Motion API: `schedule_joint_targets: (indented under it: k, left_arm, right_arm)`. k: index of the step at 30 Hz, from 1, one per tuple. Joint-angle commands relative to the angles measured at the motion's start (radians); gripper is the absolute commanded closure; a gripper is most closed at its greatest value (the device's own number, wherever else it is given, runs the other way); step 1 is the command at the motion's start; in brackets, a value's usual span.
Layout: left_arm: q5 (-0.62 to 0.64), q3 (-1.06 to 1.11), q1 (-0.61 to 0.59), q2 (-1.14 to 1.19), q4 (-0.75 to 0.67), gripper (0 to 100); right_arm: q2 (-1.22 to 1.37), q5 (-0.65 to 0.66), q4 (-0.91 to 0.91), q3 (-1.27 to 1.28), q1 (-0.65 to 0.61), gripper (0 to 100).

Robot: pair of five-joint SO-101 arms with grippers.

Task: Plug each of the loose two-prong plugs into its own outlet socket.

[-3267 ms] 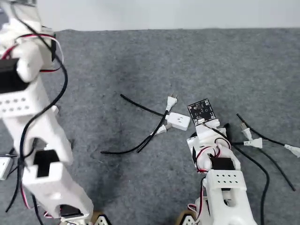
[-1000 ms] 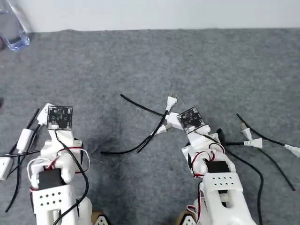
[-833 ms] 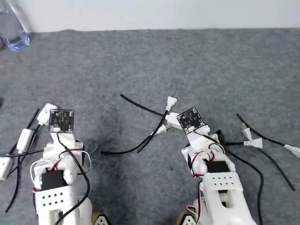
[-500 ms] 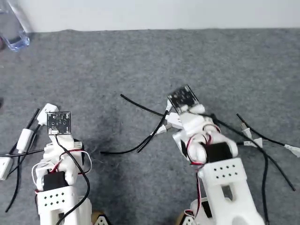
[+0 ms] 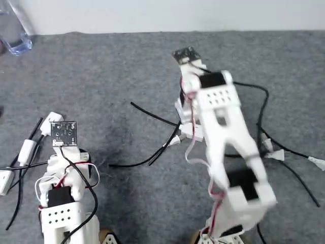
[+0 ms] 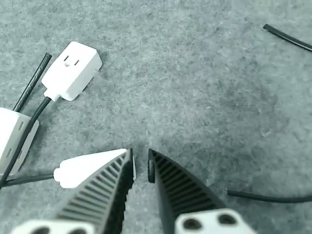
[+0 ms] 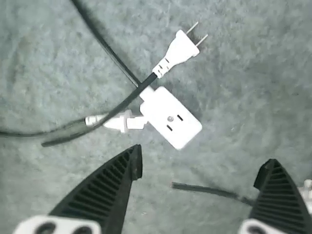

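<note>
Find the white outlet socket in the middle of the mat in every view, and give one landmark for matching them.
High view: the middle socket lies mid-mat, partly under the right arm.
Right wrist view: the middle socket lies face up beside a two-prong plug.
Left wrist view: the socket here is another, the left-edge socket.
Landmark: the black cord running up to the middle socket.

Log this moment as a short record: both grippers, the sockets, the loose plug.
left gripper: nearly shut, empty, above the grey mat
right gripper: wide open, empty, facing the centre socket
centre socket: on the mat, slots up, nothing in the top slots
two-prong plug: loose beside the centre socket, prongs pointing away
left socket: slots empty, lying on the mat
</note>
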Motion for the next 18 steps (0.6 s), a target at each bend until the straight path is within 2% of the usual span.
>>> schedule_joint_targets:
  k: [1,4,8,12,18]
  left_arm:
    - [0.008,-0.002,0.0,-0.009,-0.02,94]
    - [0.008,-0.002,0.002,-0.011,-0.018,94]
    - [0.008,-0.002,0.002,-0.011,-0.015,94]
    - [0.009,-0.001,0.002,-0.011,-0.014,94]
    - [0.009,-0.001,0.003,-0.011,-0.014,94]
  right_arm:
    - [0.208,-0.118,0.096,-0.321,-0.03,63.8]
    - [0.355,-0.176,0.148,-0.489,-0.067,63.8]
    - [0.519,-0.192,0.213,-0.667,-0.125,63.8]
    - [0.638,-0.193,0.231,-0.786,-0.168,63.8]
    - [0.737,-0.253,0.243,-0.907,-0.166,63.8]
